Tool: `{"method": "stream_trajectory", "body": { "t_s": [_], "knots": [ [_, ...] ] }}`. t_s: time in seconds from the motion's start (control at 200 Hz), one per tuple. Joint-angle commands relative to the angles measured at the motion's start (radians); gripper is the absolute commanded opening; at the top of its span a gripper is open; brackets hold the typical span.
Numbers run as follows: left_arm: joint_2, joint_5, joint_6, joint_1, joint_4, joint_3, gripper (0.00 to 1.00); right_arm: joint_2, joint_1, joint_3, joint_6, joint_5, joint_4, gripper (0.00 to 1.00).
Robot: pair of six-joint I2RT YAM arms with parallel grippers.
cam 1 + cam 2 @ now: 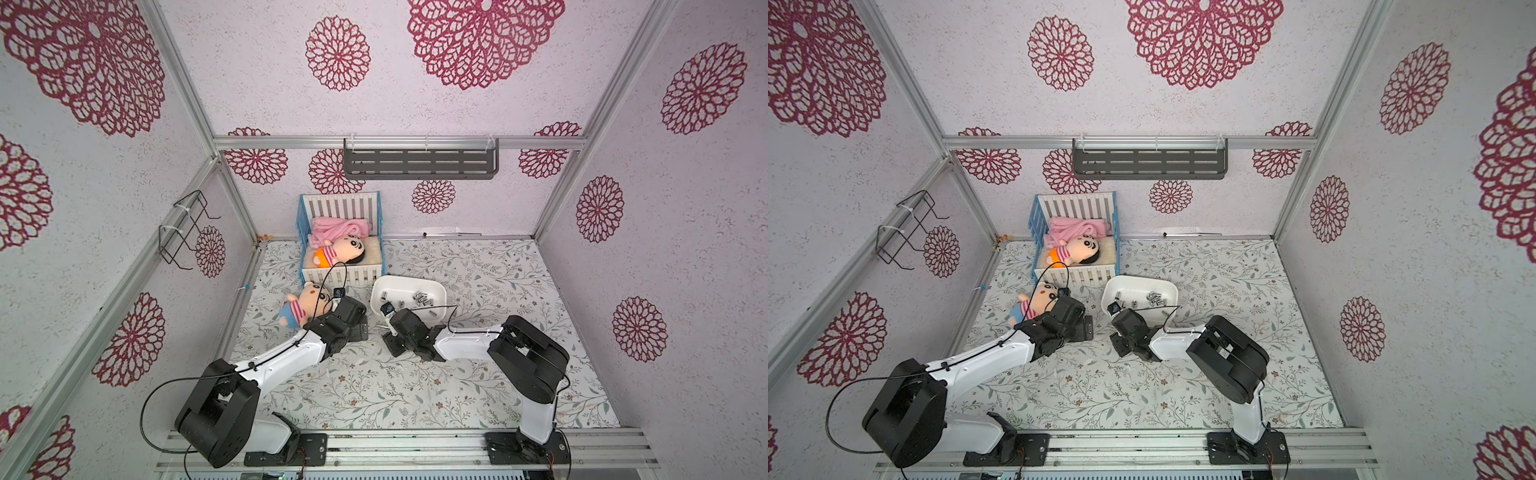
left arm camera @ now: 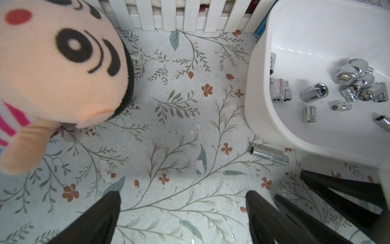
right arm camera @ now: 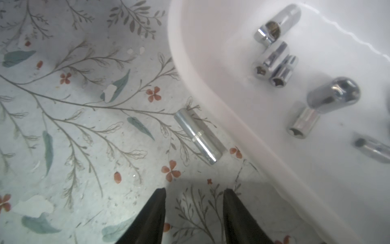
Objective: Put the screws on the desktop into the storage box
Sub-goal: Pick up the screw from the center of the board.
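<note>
Closest in, both arms reached from the rail out over the desktop (image 1: 415,386). The left wrist view showed the left gripper (image 2: 182,194) with its two black fingers far apart and nothing between them. The right wrist view showed the right gripper (image 3: 195,190) with a smaller gap, also apart and holding nothing. In both top views the arms hid the fingertips, so only the wrist views told this.

Just past the right gripper, one screw (image 3: 198,136) lay flat on the desktop. It was right beside the storage box (image 3: 211,101) but outside it. The left wrist view showed the same screw (image 2: 269,156). In the top left view I could just see it.

The other screws (image 1: 422,298) lay inside the storage box (image 1: 395,286), some in a little heap. Up close, the screws (image 2: 314,92) had hollow ends.

A doll (image 1: 307,303) lay by the left arm. Farther back, only the top views showed the whole crib (image 1: 340,274), with a second doll (image 1: 345,251) and a pink blanket (image 1: 336,226) in it. A grey shelf (image 1: 419,164) hung on the back wall.
</note>
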State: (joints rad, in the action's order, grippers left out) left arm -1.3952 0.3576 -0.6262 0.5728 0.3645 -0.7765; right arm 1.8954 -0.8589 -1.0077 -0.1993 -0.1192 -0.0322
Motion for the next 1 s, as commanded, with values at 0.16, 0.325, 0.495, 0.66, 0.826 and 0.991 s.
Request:
{"method": "stream_trajectory", "body": {
  "t_s": [0.16,0.325,0.495,0.66,0.826,0.991],
  "knots": [
    [0.007,-0.012,-0.01,-0.01,-0.004,0.003,0.98,0.058,0.039,-0.053,-0.032,-0.048,0.002,0.52],
    [0.011,-0.011,-0.009,-0.011,-0.004,0.004,0.98,0.111,0.046,-0.089,-0.025,-0.049,0.018,0.53],
    [0.016,-0.006,-0.006,-0.011,-0.004,0.006,0.98,0.151,0.038,-0.123,-0.012,-0.062,0.038,0.52],
    [0.022,-0.005,-0.007,-0.01,-0.004,0.008,0.98,0.155,0.017,-0.131,0.008,-0.06,0.041,0.47],
    [0.024,-0.007,-0.005,-0.01,-0.004,0.01,0.98,0.163,-0.002,-0.144,0.023,-0.051,0.051,0.38],
    [0.03,-0.019,-0.001,-0.011,-0.006,0.01,0.98,0.153,-0.023,-0.147,0.027,-0.056,0.055,0.23]
  ]
}}
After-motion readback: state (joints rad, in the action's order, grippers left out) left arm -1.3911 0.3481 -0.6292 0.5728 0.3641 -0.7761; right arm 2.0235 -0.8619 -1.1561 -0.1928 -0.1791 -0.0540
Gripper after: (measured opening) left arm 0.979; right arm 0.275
